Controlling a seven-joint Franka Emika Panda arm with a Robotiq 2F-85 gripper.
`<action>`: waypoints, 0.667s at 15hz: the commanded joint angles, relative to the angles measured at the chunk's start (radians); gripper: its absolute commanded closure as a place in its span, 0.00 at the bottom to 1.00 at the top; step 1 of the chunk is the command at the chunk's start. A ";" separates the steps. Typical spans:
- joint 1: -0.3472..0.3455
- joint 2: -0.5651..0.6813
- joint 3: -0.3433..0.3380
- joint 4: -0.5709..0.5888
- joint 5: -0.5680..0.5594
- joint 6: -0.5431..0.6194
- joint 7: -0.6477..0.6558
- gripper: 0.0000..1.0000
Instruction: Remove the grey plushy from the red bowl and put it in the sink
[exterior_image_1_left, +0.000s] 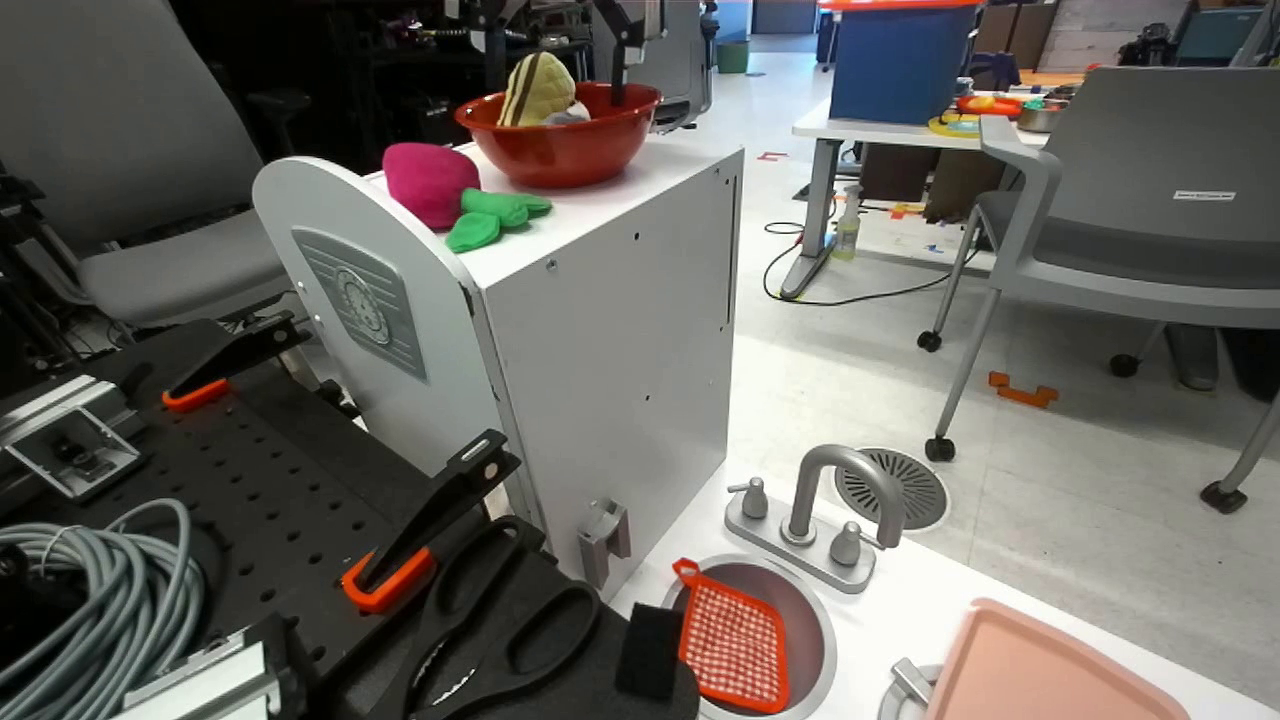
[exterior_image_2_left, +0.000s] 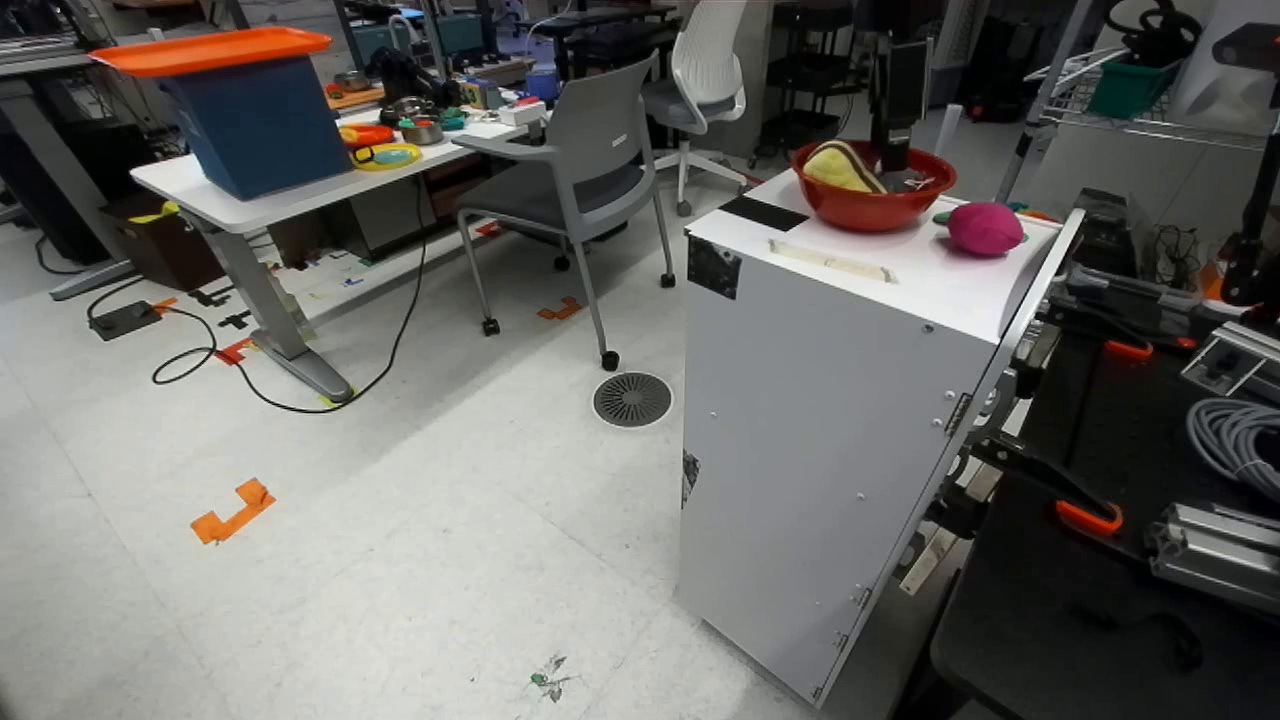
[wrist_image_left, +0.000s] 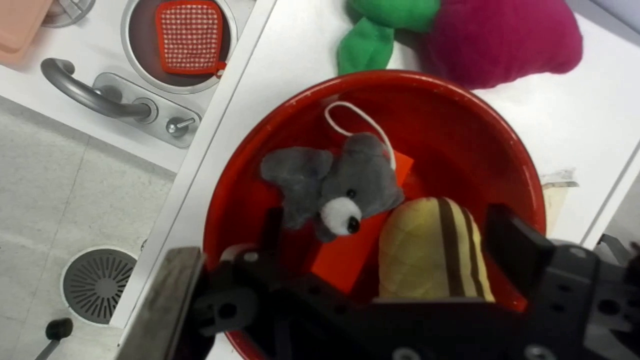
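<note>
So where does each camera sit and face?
In an exterior view: near black perforated workbench, facing white cabinet; black gripper at top.
In an exterior view: over pale floor, facing cabinet's opposite side; gripper at top.
Wrist view: over glossy red plastic bowl, looking down; fingers at bottom.
Both exterior views share bowl and cabinet.

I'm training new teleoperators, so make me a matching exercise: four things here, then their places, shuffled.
Things
1. White-muzzled grey plush toy
2. Red-and-white checked fabric pot holder
3. Rounded magenta-and-green plush
4. Curved grey faucet

Places
A. Beside the round grey sink
B. In the glossy red plastic bowl
C. Mostly inside that sink
D. On the white cabinet top, outside the bowl

Pairs: 1-B; 2-C; 3-D; 4-A.
</note>
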 joint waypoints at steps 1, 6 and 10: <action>-0.007 0.036 -0.001 0.049 -0.016 -0.047 -0.018 0.00; -0.006 0.051 -0.002 0.059 -0.036 -0.049 -0.010 0.13; -0.005 0.050 -0.002 0.060 -0.048 -0.051 -0.010 0.50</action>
